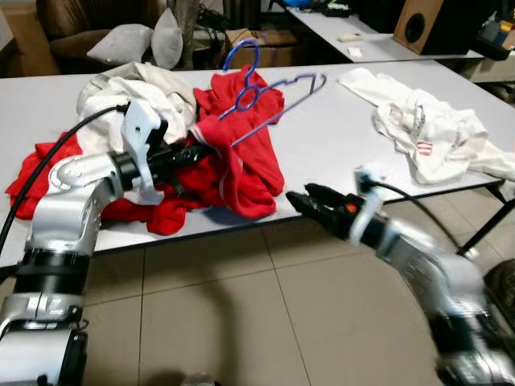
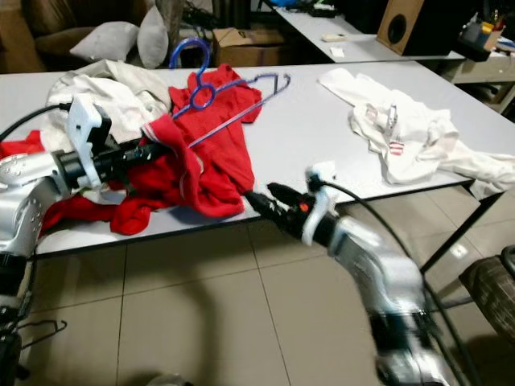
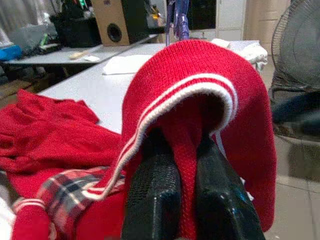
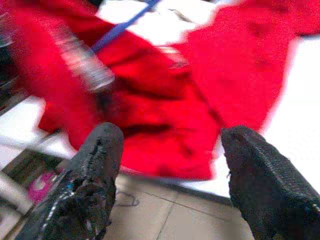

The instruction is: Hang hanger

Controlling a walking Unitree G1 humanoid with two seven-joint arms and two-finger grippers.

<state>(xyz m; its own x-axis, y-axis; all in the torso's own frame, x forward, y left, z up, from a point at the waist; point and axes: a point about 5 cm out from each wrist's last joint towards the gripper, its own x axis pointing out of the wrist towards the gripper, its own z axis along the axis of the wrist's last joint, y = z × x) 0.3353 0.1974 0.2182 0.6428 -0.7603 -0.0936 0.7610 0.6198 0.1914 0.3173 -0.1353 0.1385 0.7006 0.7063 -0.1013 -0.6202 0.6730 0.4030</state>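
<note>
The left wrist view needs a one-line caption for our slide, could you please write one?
Left gripper shut on the red sweater's white-striped hem, lifted above the grey table.

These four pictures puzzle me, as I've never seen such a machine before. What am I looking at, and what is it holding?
It is a humanoid robot with two silver arms, each ending in a two-fingered black hand. The two wide pictures come from the stereo camera on its head; the two close ones come from cameras on its wrists. On the grey table lie a red sweater with a blue hanger on it, plus white clothes. The left hand pinches the sweater's striped edge. The right hand is open near the table edge, facing the sweater.
</note>
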